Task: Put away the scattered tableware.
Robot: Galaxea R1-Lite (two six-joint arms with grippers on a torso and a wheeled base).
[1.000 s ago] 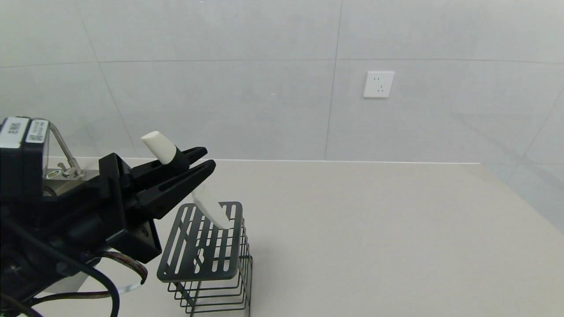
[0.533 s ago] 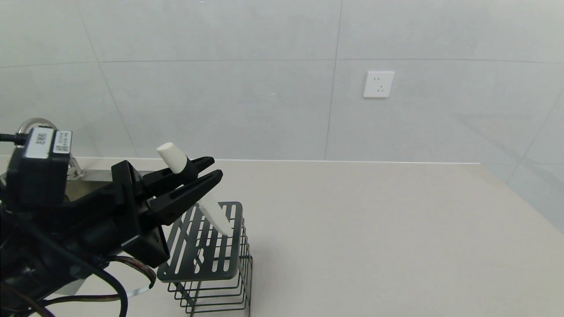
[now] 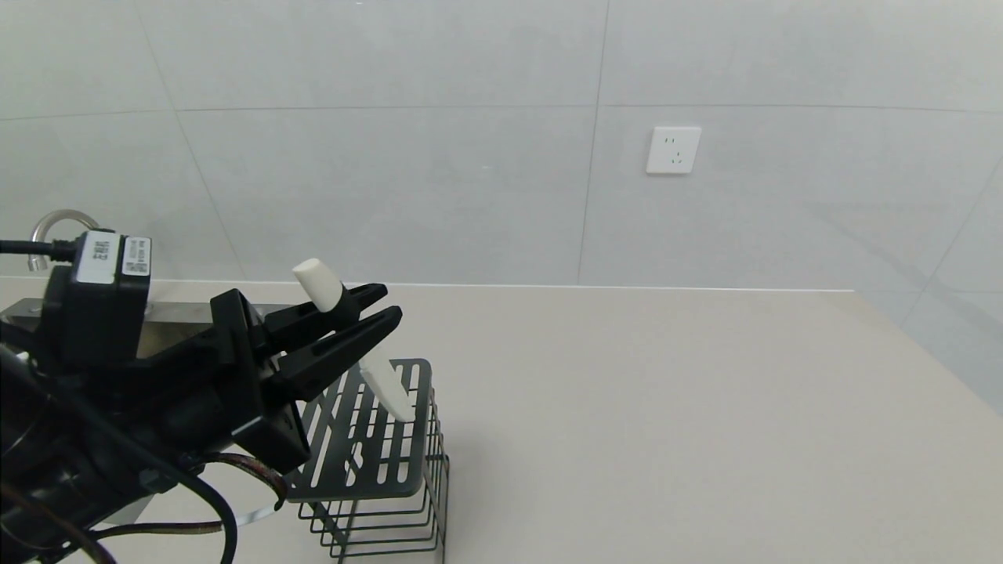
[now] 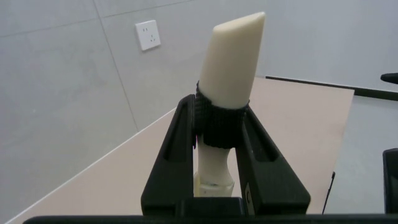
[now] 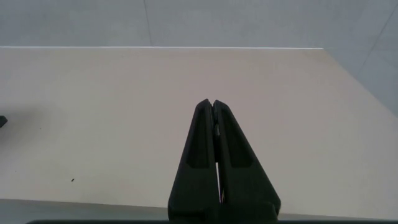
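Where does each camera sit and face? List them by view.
Head: on robot's head, facing forward-down at counter, wire rack, wall socket; left arm's jaws clamp white utensil.
Left wrist: looks along its jaws, past utensil, toward socket.
Right wrist: looks along its shut jaws over counter.
Shared: head and left wrist show utensil, socket.

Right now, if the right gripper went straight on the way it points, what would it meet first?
Nothing stands in its line: the right gripper points over beige countertop toward the grey tiled wall; which comes first is unclear.
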